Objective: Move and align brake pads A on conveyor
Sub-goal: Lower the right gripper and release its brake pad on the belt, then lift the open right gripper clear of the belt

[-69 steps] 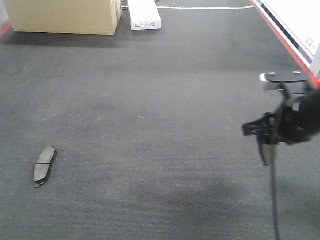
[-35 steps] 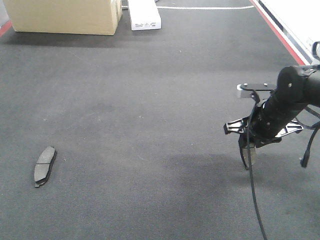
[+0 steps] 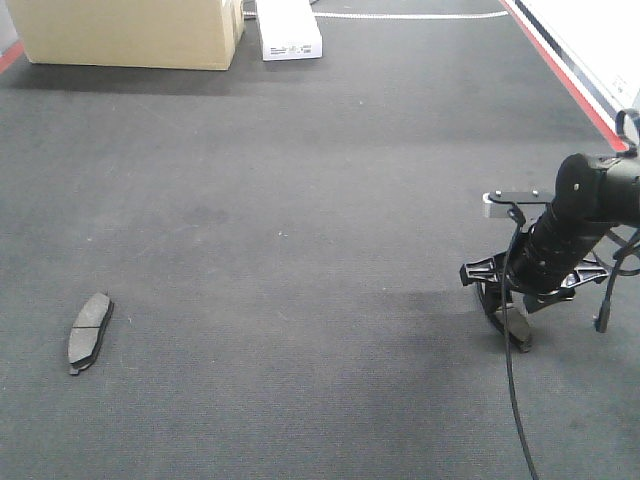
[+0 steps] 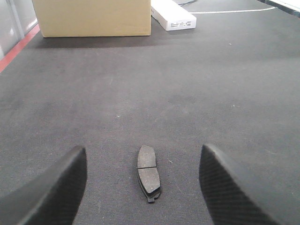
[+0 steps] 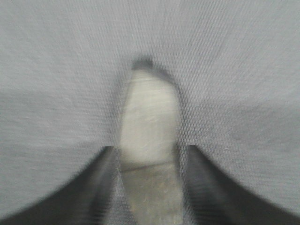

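The right gripper (image 5: 149,151) has its jaws pinching a brake pad (image 5: 150,112) by its long sides, held low at the right side of the conveyor (image 3: 300,180). The left gripper (image 4: 143,149) has its jaws spread wide. A second brake pad (image 4: 148,174) lies flat on the belt just ahead, between them, well apart from the first.

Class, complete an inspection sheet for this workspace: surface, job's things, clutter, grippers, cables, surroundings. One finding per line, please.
Surface: conveyor, dark felt-like belt, red edge strip at right.
Job's things: loose brake pad lying flat, grey face up; held brake pad between the right jaws.
Clutter: cardboard box and white box at the belt's far end.
Grippers: left gripper open, facing the loose brake pad; right gripper low at the belt, shut on the held brake pad.
Cables: black cable running from the right gripper across the belt.
Surroundings: pale area beyond the strip, unidentifiable.
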Controlling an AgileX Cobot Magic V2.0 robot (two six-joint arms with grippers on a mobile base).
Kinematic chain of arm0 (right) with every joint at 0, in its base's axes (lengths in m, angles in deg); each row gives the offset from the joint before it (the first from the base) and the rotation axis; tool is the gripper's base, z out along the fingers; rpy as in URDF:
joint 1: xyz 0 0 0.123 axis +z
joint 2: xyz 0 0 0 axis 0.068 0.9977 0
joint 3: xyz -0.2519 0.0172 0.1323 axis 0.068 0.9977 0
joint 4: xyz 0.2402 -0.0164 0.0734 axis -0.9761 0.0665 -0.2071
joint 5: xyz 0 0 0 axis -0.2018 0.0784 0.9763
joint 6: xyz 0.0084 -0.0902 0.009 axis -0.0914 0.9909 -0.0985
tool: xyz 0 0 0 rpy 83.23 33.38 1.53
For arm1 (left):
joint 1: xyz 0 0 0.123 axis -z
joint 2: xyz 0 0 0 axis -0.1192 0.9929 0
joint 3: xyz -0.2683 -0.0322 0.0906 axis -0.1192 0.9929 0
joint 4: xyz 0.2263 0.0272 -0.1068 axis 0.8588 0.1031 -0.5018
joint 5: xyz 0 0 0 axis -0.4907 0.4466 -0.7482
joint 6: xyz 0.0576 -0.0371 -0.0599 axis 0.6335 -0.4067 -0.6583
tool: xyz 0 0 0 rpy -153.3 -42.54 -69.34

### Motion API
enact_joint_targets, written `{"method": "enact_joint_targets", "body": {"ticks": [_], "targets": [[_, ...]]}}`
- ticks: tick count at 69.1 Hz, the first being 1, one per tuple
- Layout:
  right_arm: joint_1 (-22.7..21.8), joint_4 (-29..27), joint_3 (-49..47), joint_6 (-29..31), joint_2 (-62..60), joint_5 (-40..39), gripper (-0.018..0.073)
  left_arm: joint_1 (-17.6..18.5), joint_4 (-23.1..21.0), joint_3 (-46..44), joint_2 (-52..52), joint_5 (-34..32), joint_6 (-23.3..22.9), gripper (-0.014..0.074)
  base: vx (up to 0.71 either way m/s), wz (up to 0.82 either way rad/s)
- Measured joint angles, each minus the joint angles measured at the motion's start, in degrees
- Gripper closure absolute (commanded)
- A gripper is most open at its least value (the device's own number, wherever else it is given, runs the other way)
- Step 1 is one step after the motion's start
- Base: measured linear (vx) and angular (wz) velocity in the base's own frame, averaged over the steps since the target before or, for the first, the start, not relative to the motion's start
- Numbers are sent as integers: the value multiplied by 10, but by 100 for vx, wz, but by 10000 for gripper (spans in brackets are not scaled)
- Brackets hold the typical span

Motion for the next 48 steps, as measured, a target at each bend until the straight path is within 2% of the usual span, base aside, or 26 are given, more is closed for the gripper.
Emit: {"method": "enact_joint_targets", "body": {"ticks": [11,20,48], "targets": [[0,2,1,1,-15,0,29,0,0,0,0,0,0,115,0,0],[0,2,6,7,-78,-5,34,0,0,0,0,0,0,115,0,0],[0,-1,173,30,-448,-118,34,0,0,0,0,0,0,115,0,0]]}}
